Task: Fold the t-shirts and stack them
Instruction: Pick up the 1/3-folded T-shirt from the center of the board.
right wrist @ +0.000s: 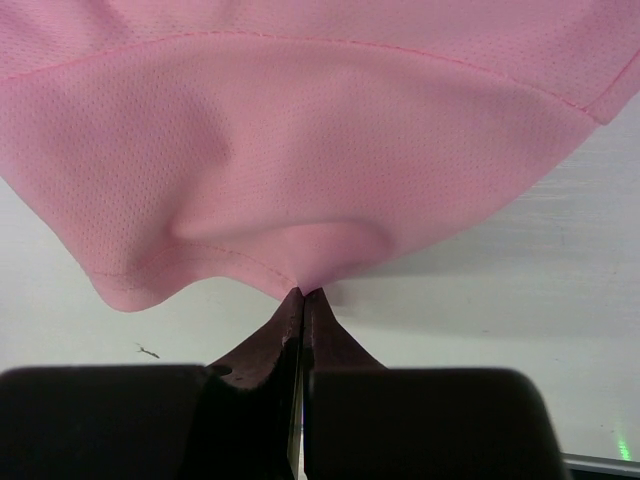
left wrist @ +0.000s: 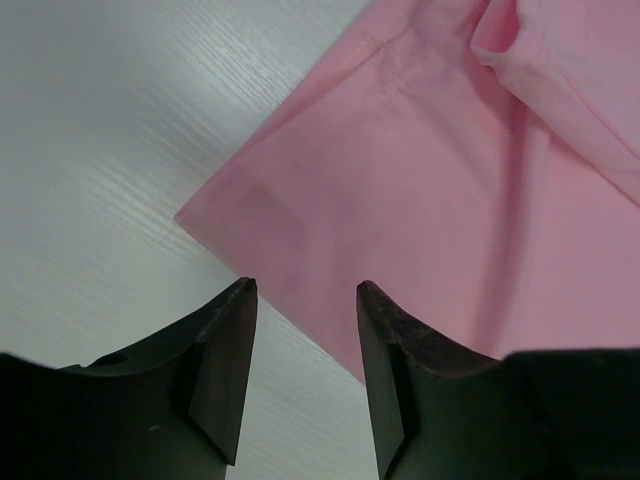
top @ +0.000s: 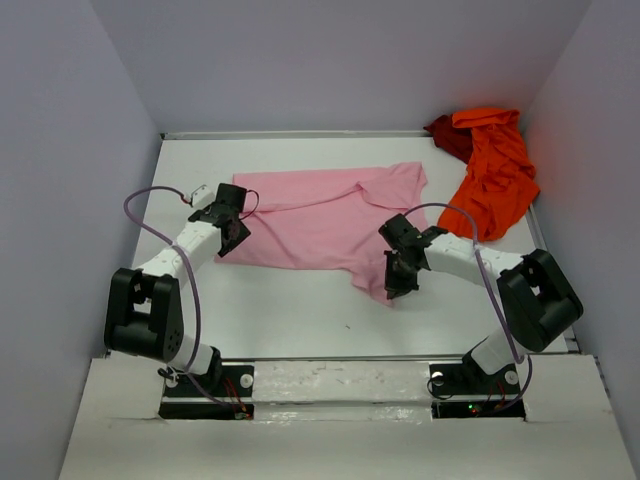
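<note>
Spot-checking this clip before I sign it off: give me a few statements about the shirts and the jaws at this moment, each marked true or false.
1. The right jaws are shut on the edge of the pink shirt. True.
2. The left jaws are clamped on the pink shirt. False: they stand open over its near left corner, holding nothing.
3. The orange shirt lies folded on top of the pink shirt. False: it lies crumpled in the far right corner of the table, not on the pink one.
4. A dark red shirt shows partly beside the orange shirt. True.
</note>
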{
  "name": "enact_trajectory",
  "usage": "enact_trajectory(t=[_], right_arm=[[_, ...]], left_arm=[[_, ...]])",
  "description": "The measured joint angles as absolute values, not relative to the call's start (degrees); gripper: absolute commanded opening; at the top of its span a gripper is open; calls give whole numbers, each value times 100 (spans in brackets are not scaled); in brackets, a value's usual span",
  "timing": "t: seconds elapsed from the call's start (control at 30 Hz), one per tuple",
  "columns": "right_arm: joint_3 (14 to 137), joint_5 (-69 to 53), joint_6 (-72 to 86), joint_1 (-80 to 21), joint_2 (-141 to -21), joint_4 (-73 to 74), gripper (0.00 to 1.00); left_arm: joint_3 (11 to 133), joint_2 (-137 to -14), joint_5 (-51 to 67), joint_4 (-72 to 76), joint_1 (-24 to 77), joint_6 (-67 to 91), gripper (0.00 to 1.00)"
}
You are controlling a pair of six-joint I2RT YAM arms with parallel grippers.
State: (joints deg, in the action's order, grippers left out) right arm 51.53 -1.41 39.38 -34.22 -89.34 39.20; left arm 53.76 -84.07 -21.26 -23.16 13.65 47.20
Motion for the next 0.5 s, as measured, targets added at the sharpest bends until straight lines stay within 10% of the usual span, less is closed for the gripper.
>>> enact_trajectory(t=[0.5], right_arm=[[5452, -198, 3833, -3422, -9078, 3933, 0]], left_arm=[[4746, -8088, -2401, -2576, 1334, 4552, 66]])
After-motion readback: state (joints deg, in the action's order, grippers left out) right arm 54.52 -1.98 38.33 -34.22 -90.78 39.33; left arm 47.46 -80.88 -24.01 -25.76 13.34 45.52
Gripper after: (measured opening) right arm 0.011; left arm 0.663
